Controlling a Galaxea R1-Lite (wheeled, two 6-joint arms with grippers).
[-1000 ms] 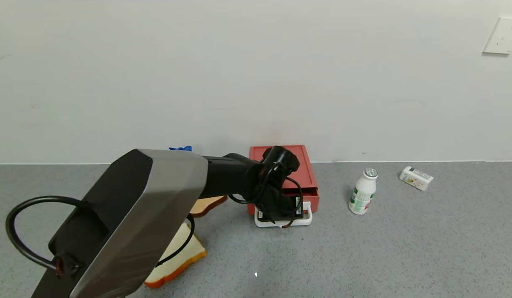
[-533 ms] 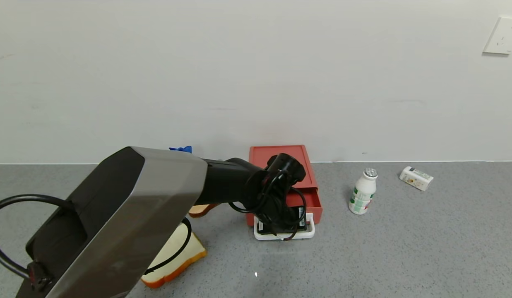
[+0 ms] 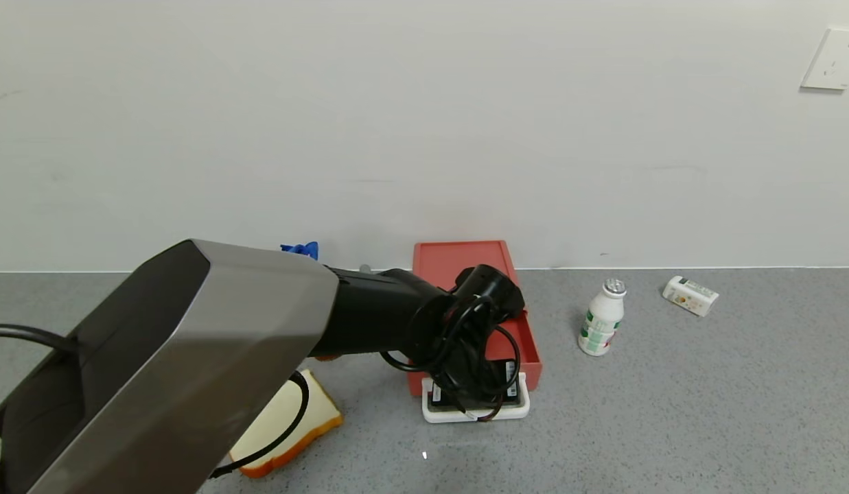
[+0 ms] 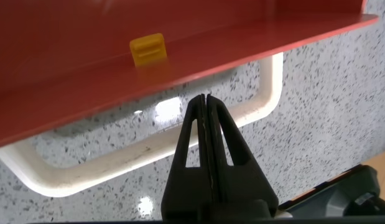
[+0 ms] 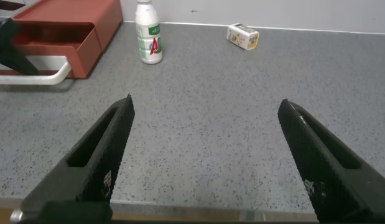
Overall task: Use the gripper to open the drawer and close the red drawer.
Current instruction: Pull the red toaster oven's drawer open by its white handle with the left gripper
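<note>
Your left tool [image 4: 208, 124], closed and hooked inside the white handle [image 3: 475, 412], has drawn the red drawer [image 3: 513, 343] further out along the desk [image 3: 671, 412]; opening is nearly done.

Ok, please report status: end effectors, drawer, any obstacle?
Left end effector shut, hooked inside white handle. Drawer partly open. Right end effector open, idle. Bottle stands aside.

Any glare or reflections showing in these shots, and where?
Left wrist view: bright patches of reflected light on the counter inside the white handle, just past the shut left gripper. Head view: soft sheen on the arm's silver casing. Right wrist view: none obvious.
</note>
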